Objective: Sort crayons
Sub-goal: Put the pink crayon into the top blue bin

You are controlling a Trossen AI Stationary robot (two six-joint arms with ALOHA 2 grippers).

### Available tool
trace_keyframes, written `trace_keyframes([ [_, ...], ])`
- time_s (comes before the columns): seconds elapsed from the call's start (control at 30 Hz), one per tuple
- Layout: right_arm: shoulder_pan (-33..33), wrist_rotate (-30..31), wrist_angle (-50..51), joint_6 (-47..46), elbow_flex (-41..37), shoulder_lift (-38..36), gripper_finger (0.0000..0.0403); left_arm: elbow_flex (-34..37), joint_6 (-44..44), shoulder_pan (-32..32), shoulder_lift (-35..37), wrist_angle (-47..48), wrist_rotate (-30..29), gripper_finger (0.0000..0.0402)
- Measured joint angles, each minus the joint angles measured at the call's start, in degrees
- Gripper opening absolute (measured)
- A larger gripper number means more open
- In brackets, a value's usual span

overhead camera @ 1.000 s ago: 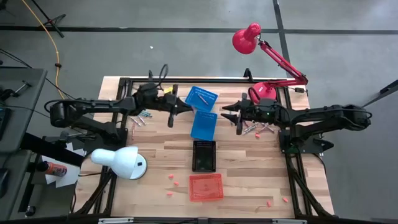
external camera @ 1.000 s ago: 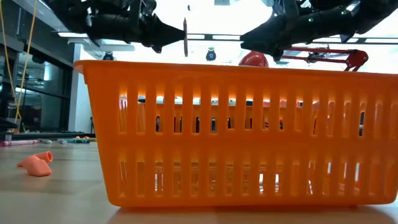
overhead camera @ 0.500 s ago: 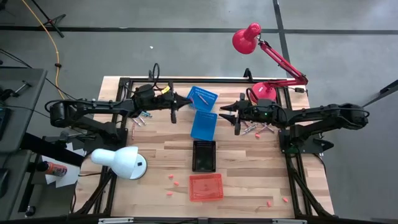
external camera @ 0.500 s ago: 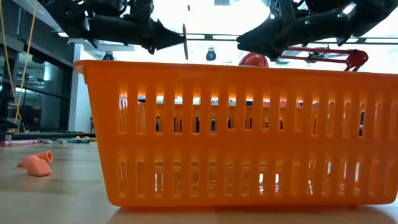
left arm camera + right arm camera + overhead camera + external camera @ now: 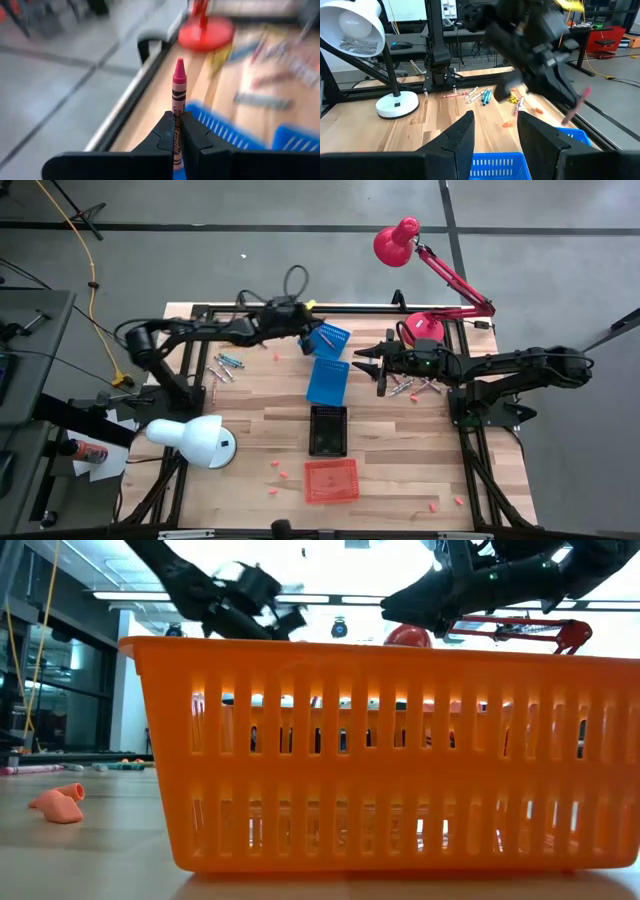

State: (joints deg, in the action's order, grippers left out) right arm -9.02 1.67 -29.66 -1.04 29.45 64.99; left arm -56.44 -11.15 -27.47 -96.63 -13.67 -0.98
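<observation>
High view: we're seeing the left gripper (image 5: 311, 337) hovering at the far blue basket (image 5: 330, 336); right gripper (image 5: 362, 366) beside the near blue basket (image 5: 327, 381).

L wrist view: jaws are clamping a pink crayon (image 5: 178, 95), tip projecting beyond them.

R wrist view: jaws are standing apart, holding nothing.

pink crayon (image 5: 178, 85); blue basket (image 5: 326, 338); orange basket (image 5: 380, 750)
</observation>
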Motion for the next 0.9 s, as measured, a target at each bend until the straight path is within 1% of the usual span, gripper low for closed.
trace_keyframes([
  [0.07, 0.00, 0.02, 0.27, 0.02, 0.00, 0.00, 0.0145, -2.88, -1.38, -0.08, -3.14, 4.29, -0.15, 0.0000],
  [0.2, 0.00, 0.02, 0.40, 0.00, 0.00, 0.00, 0.0145, -5.93, -3.38, 0.28, -6.99, 8.42, 0.03, 0.0001],
  [0.33, 0.00, 0.04, 0.75, 0.00, 0.00, 0.00, 0.0145, -6.37, -4.60, 1.05, -8.10, 9.09, -0.09, 0.0013],
  [0.4, 0.00, 0.05, 1.01, 0.00, 0.00, 0.00, 0.0145, -6.41, -5.25, 1.63, -7.91, 9.21, -1.47, 0.0024],
  [0.5, 0.00, 0.07, 1.19, 0.00, 0.00, 0.00, 0.0145, -6.39, -7.23, 2.48, -7.03, 10.63, -3.62, 0.0050],
  [0.6, 0.00, 0.09, 1.19, 0.00, 0.00, 0.00, 0.0145, -6.39, -8.99, 3.36, -5.36, 12.50, -5.61, 0.0083],
  [0.73, 0.00, 0.09, 1.19, 0.00, 0.00, 0.00, 0.0145, -6.39, -9.07, 4.41, -2.35, 14.15, -6.83, 0.0129],
  [0.83, 0.00, 0.13, 1.17, 0.00, 0.00, 0.00, 0.0145, -6.39, -7.48, 5.12, 1.45, 18.05, -6.80, 0.0157],
  [0.9, 0.00, 0.13, 1.20, 0.00, 0.00, 0.00, 0.0145, -6.26, -4.65, 5.46, 4.49, 20.37, -3.97, 0.0169],
])
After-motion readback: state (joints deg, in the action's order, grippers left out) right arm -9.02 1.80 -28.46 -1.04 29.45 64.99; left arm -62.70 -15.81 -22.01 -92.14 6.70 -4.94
